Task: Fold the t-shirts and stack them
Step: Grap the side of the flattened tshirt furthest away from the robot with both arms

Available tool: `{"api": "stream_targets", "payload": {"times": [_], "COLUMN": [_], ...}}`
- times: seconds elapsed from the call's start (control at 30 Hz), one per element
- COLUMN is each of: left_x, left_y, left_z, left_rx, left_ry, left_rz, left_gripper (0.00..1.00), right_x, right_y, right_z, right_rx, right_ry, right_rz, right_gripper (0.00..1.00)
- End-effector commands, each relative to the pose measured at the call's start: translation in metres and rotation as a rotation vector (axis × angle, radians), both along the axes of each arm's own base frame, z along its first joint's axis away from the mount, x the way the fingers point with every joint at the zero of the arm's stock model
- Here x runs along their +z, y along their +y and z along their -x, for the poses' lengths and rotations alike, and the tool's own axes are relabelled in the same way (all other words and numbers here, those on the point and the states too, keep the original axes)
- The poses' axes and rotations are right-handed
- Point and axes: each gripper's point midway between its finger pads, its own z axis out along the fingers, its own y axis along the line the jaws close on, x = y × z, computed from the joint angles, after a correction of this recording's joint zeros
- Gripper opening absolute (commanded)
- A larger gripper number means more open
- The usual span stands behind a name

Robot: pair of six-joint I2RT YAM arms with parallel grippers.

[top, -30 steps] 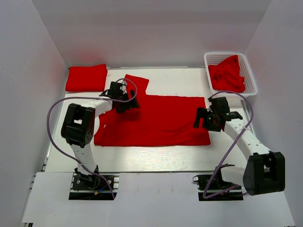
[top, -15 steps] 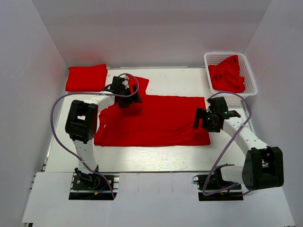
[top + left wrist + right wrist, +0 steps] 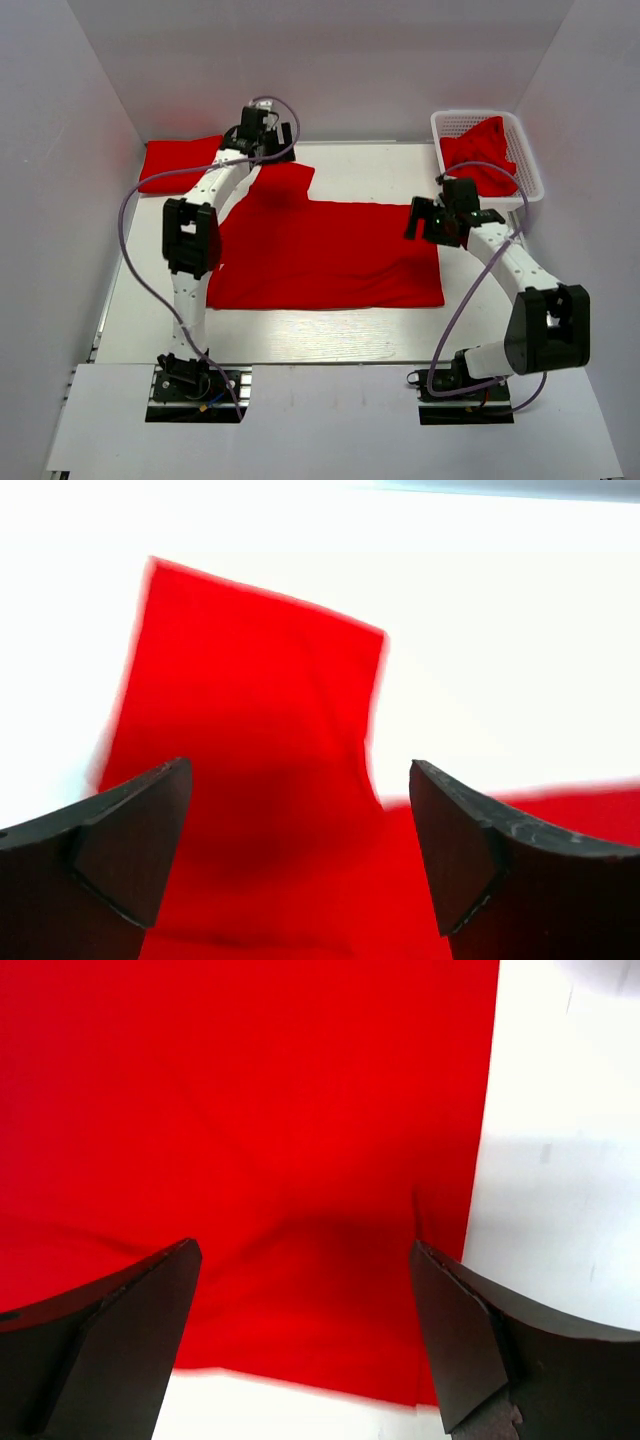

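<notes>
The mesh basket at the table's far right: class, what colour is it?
The mesh basket is white, shown best in the top external view.

- The surface is a flat white board inside white walls, with a bare strip along its near side.
- A spread t-shirt, bright red, lies flat across the middle. Its body runs left to right, and one short sleeve points toward the far wall at its left end.
- Its right edge is straight and stops short of the surface's right side, leaving bare white there.
- A folded t-shirt, also red, lies as a neat rectangle in the far left corner. An arm covers the gap, so whether it touches the spread one cannot be told.
- A white mesh basket sits in the far right corner, apart from the spread shirt.
</notes>
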Motion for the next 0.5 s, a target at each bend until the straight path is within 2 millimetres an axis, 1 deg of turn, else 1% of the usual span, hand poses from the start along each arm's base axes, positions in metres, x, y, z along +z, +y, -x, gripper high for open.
{"api": "stream_targets", "payload": {"times": [0.0,0.03,0.1,0.13,0.17,0.2,0.23,0.27,0.3,0.33,0.37,0.4,0.43,0.47], "left_x": [0.008,-0.019,-0.017,-0.012,-0.02,-0.021,-0.02,-0.012,-0.019,-0.021,-0.015,-0.018,-0.034,-0.038], "left_y": [0.029,0.03,0.043,0.044,0.045,0.051,0.05,0.049,0.055,0.054,0.054,0.06,0.059,0.057], "left_z": [-0.033,-0.04,-0.057,-0.063,-0.07,-0.076,-0.081,-0.091,-0.096,-0.101,-0.109,-0.114,-0.118,-0.12], "left_rx": [0.061,0.064,0.119,0.132,0.136,0.144,0.147,0.155,0.153,0.156,0.162,0.171,0.17,0.161], "left_ry": [-0.02,0.016,-0.034,-0.062,-0.089,-0.113,-0.139,-0.199,-0.207,-0.223,-0.253,-0.255,-0.245,-0.244], "left_rz": [-0.16,-0.188,-0.225,-0.223,-0.229,-0.231,-0.222,-0.219,-0.236,-0.231,-0.235,-0.236,-0.239,-0.234], "left_gripper": [1.0,1.0,1.0,1.0,1.0,1.0,1.0,1.0,1.0,1.0,1.0,1.0,1.0,1.0], "right_x": [0.038,0.037,0.048,0.052,0.05,0.052,0.054,0.05,0.049,0.048,0.046,0.045,0.044,0.042], "right_y": [0.003,0.005,0.011,0.013,0.015,0.015,0.014,0.015,0.015,0.014,0.013,0.014,0.014,0.014], "right_z": [-0.051,-0.056,-0.069,-0.075,-0.077,-0.08,-0.082,-0.083,-0.083,-0.085,-0.085,-0.086,-0.086,-0.087], "right_rx": [-0.022,-0.018,-0.01,-0.005,0.002,0.001,0.001,0.006,0.013,0.01,0.008,0.01,0.011,0.01], "right_ry": [-0.166,-0.162,-0.193,-0.203,-0.196,-0.201,-0.204,-0.195,-0.194,-0.191,-0.187,-0.183,-0.182,-0.176], "right_rz": [-0.009,-0.018,-0.037,-0.04,-0.047,-0.045,-0.045,-0.04,-0.033,-0.03,-0.029,-0.026,-0.025,-0.023], "right_gripper": [0.9,0.9,0.9,0.9,0.9,0.9,0.9,0.9,0.9,0.9,0.9,0.9,0.9,0.9]}}
